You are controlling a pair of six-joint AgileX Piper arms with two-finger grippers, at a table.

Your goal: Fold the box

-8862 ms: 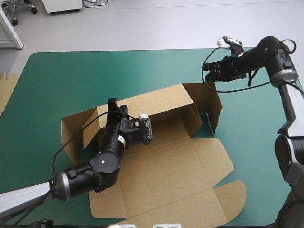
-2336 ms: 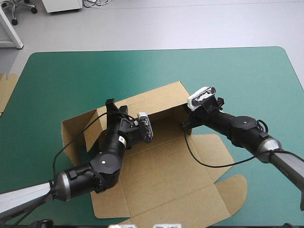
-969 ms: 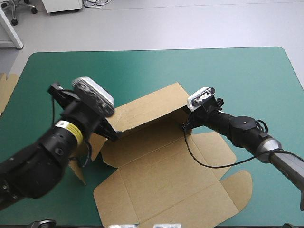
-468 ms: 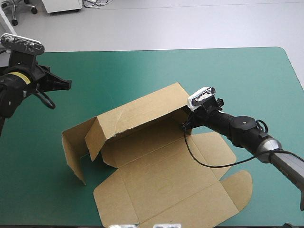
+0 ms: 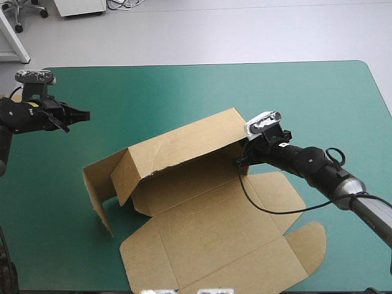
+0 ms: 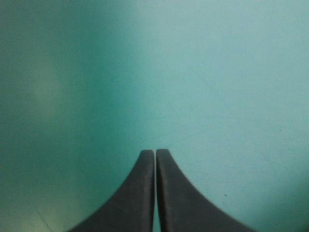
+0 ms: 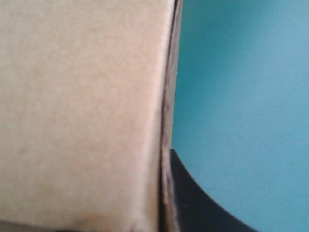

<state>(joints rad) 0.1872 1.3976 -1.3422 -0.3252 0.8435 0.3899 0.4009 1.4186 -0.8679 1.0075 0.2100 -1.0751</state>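
Brown board, the box (image 5: 208, 214) sits mid-table on the cover (image 5: 184, 86), its back wall raised and its lid flat at the near edge. We pinch that wall's right end in our right gripper (image 5: 241, 162). Our left gripper (image 5: 84, 114) hovers near the left edge, closed on nothing.

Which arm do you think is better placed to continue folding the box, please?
The right. The right hand grips the raised back wall of the box at its end, so it could probably continue. The left hand is shut over bare teal-green cover near its left edge, apart from the box.
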